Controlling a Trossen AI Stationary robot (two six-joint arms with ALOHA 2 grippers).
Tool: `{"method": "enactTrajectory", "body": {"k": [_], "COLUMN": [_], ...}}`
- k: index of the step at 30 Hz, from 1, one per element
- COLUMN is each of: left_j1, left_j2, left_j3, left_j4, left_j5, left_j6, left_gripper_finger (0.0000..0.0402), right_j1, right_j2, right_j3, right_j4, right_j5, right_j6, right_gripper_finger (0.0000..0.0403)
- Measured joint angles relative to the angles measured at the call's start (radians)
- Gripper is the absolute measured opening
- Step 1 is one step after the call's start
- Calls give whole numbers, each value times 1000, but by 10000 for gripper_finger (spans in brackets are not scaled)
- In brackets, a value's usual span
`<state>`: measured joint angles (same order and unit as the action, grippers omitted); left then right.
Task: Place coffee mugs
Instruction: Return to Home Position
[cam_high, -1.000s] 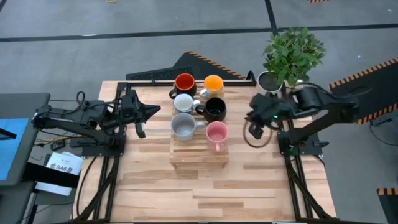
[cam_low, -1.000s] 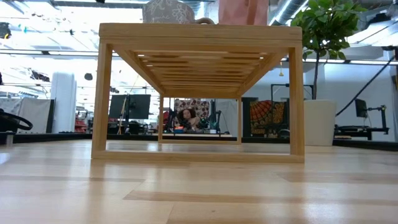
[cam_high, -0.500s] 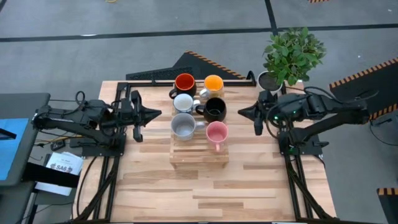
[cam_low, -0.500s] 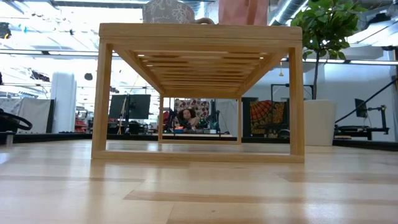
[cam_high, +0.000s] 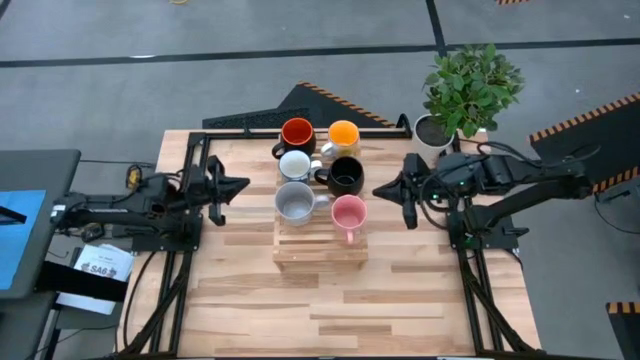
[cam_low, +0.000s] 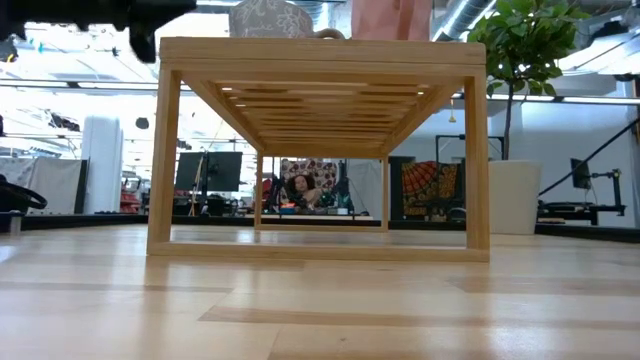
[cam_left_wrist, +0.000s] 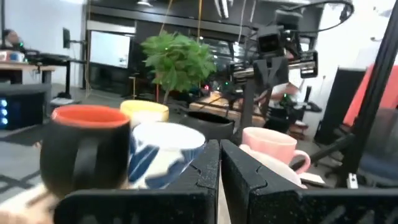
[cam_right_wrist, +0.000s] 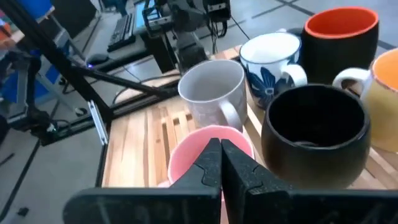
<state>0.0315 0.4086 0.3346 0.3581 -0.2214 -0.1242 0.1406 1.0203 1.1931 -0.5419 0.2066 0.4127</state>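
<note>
Six mugs (cam_high: 345, 177), one shelf (cam_high: 320, 246), one plant (cam_high: 470, 84)

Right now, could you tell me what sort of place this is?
Probably a robotics lab or workshop: the left arm and right arm flank a wooden table, hazard-striped tape marks the grey floor, and a monitor stands in the hall beyond.

The table (cam_high: 300, 310) bears a wooden shelf (cam_high: 312, 250) carrying six mugs (cam_high: 348, 212).
</note>
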Motion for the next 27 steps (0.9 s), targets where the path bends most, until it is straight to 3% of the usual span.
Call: {"method": "enactTrajectory", "body": {"k": [9,15,21,27], "left_j1": [-76,-159,-189,-189], "left_j2": [-191,-245,-309,-410], "left_j3": [-199,-272,-314,-323], "left_j4": [22,109,97,-42], "left_j5": [-42,-126,-138,-106], "left_j6": [-147,-104,-24,-42], "left_gripper_finger": [0,0,0,0], "right_j1": [0,-6,-6,-6], "right_j2": [8,6,6,6], "right_j3": [0,0,0,0], "right_j4": [43,72,76,76], "right_j5": [0,1,1,2], "right_j6": [24,40,58,72], "right_gripper_finger": [20,20,20,20]}}
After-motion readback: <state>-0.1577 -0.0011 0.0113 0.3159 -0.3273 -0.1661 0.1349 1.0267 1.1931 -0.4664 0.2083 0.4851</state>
